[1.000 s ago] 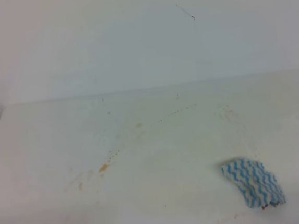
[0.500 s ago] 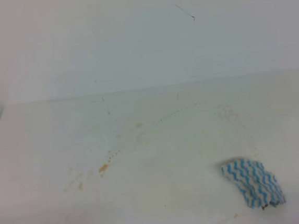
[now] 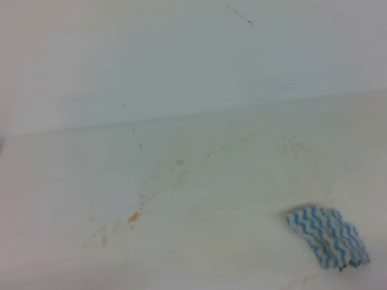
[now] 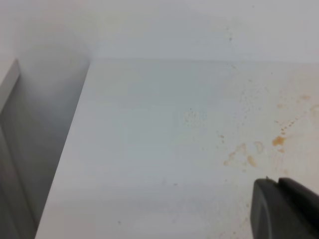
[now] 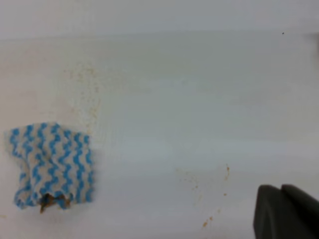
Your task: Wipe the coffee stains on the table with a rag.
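Observation:
The rag (image 3: 327, 236), white with blue zigzag stripes, lies crumpled on the white table (image 3: 60, 170) at the front right, free of both grippers. In the right wrist view the rag (image 5: 50, 167) sits at the left, with a brown smudge on its near edge. My right gripper (image 5: 280, 189) shows at the lower right, fingers pressed together and empty, well right of the rag. My left gripper (image 4: 277, 182) is shut and empty over the table's left part. The coffee stains are in view as blotches; faint orange specks (image 3: 133, 217) dot the table.
The table's left edge (image 4: 75, 134) drops beside a grey wall. A plain white wall rises behind the table's back edge (image 3: 211, 113). Faint speck trails (image 5: 214, 219) lie near the right gripper and more specks (image 4: 277, 141) ahead of the left one.

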Robot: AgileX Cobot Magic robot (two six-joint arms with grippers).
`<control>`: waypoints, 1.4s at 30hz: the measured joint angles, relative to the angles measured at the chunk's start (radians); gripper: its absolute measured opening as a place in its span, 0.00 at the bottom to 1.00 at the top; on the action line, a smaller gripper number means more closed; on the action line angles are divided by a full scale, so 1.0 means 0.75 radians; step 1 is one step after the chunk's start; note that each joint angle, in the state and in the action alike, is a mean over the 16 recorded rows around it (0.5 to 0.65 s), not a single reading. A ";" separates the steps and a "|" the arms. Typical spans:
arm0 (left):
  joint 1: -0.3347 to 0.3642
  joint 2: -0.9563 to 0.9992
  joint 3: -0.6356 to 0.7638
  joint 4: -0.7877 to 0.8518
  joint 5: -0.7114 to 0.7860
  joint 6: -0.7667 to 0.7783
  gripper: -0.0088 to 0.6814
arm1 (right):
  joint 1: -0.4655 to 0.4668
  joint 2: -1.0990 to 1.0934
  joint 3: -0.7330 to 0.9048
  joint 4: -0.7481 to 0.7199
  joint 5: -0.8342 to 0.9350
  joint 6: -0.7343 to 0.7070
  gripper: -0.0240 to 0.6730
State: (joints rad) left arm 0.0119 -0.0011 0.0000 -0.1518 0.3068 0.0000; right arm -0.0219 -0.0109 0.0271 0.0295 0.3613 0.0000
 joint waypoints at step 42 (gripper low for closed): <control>0.000 0.000 0.000 0.000 0.000 0.000 0.01 | 0.000 0.000 0.000 -0.002 0.000 0.000 0.03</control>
State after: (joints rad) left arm 0.0119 -0.0011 0.0000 -0.1518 0.3068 0.0000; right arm -0.0219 -0.0109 0.0271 0.0280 0.3613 0.0000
